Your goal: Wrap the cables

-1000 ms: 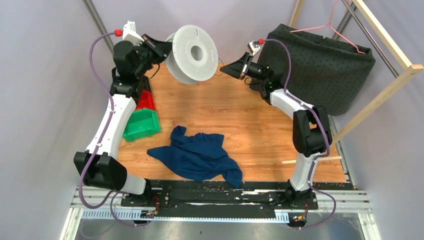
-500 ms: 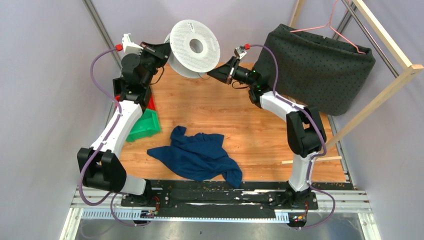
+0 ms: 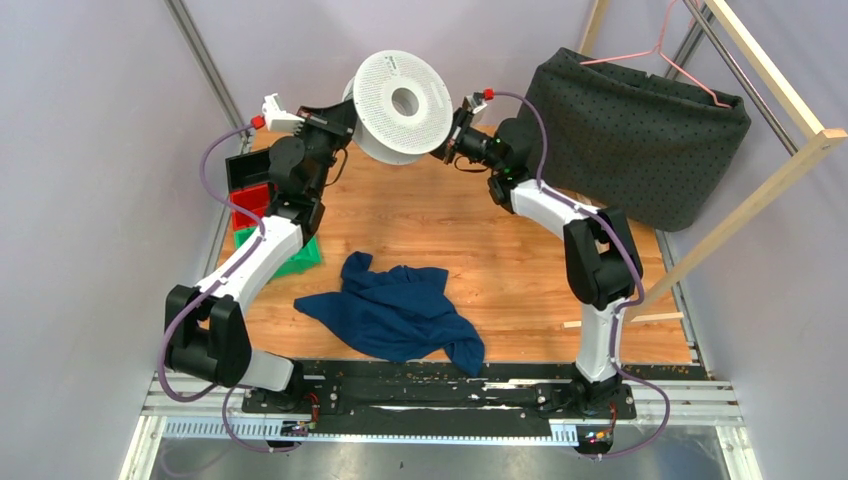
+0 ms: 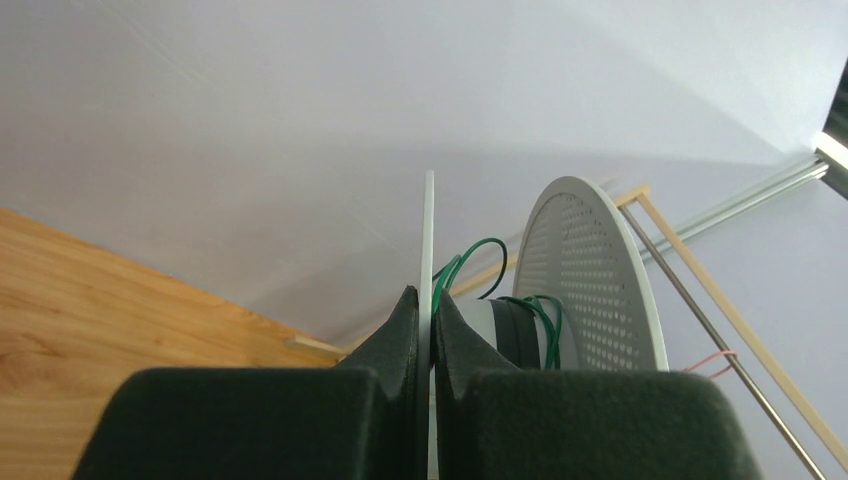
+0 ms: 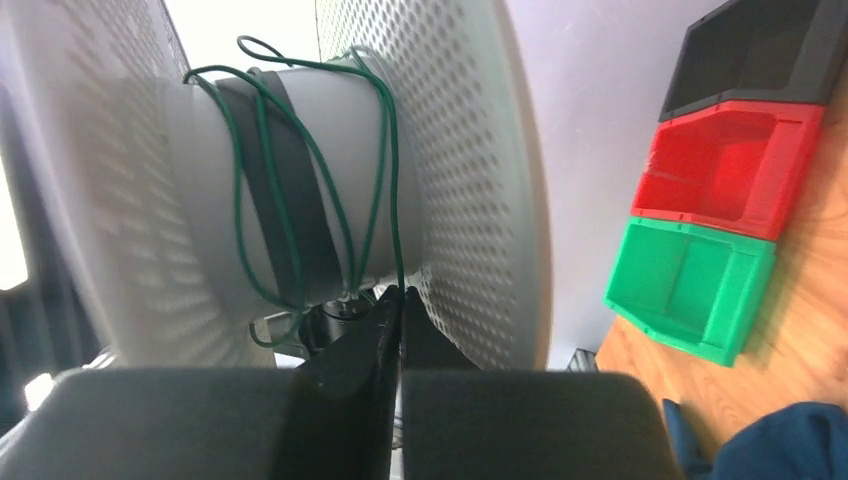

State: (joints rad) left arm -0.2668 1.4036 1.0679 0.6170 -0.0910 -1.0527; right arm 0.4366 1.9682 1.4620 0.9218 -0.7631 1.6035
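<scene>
Spool [image 3: 380,100] farther right and higher, right claw [image 3: 443,150] closer in

Overhead, light falls even and diffuse. The table [image 3: 480,240] below the spool [image 3: 400,108] shows a pale sheen at its middle, and the cloth [image 3: 395,315] farther below casts only a soft, narrow shadow. That view is sharp throughout.

In the left wrist view the wall behind the spool is smoothly lit. The left gripper [image 4: 428,300], clamped at the spool's edge, is a dark, soft-edged mass.

In the right wrist view glare blows out the gap above the spool's hub and its left flange is smeared. The wire [image 5: 394,200] is crisp, the right gripper [image 5: 400,297] below is dark, and the bins [image 5: 720,190] right of the spool are slightly soft.
</scene>
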